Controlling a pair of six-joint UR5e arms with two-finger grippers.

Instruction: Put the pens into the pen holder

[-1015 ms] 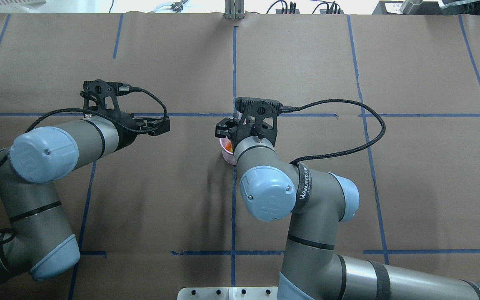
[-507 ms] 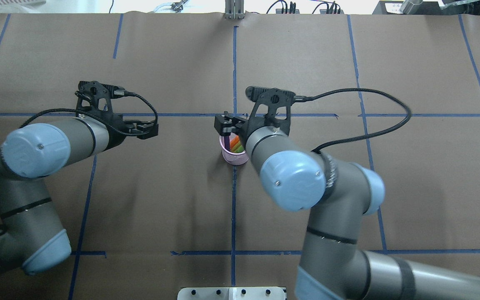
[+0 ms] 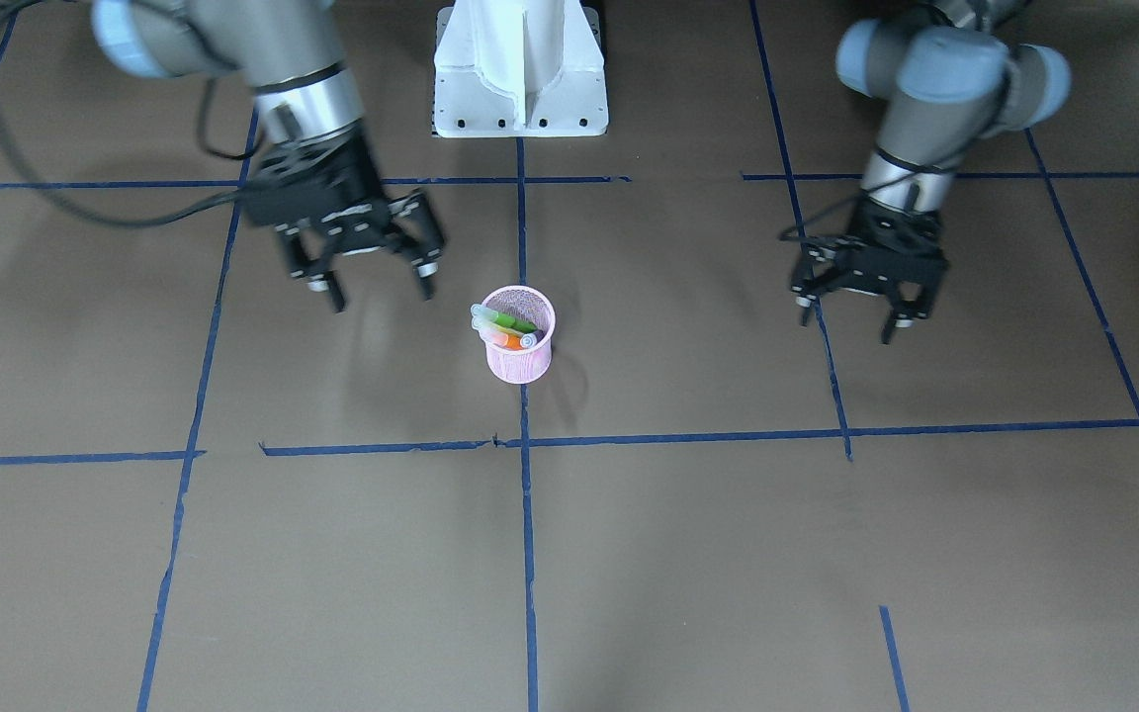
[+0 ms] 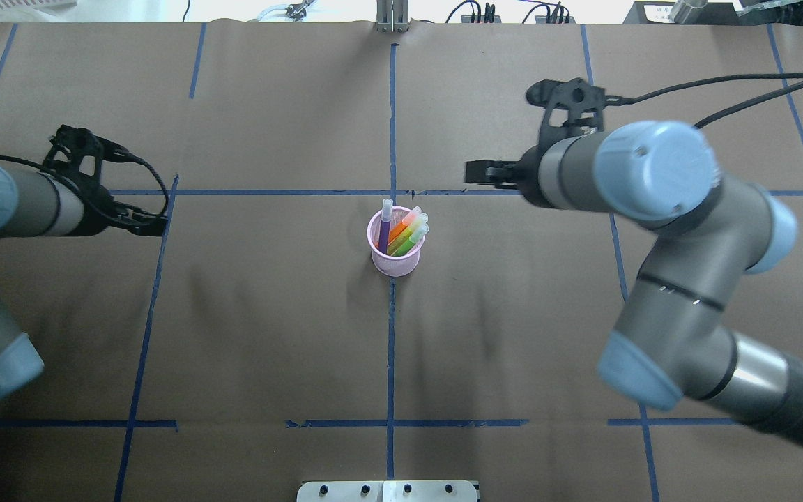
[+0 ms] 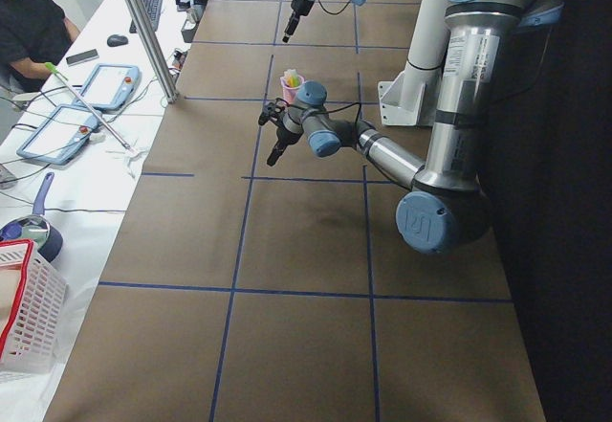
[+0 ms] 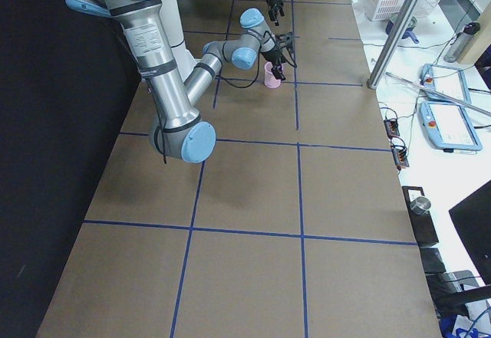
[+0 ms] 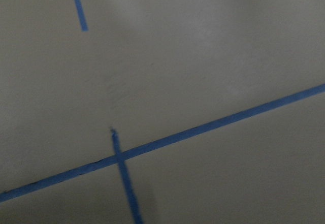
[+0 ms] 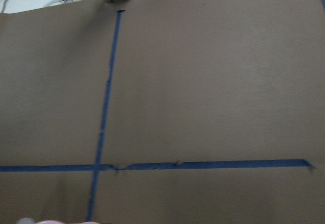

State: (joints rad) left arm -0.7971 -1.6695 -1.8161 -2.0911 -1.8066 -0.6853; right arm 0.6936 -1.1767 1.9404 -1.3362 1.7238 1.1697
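The brown worktop [image 4: 269, 314] was crossed by a grid of blue tape lines [image 4: 390, 348]. The pink pen holder [image 4: 393, 263] stood upright on the middle line, near a crossing.

I see my right arm [image 4: 624, 174] and left arm [image 4: 4, 206] bent at the elbow and held well apart. My right gripper [image 3: 382, 295] points downward, jaws spread wide and empty. My left gripper [image 3: 848, 324] also points down, jaws apart and empty.

Robot lab: taped table [image 4: 269, 314], teach pendants [image 5: 107, 85]
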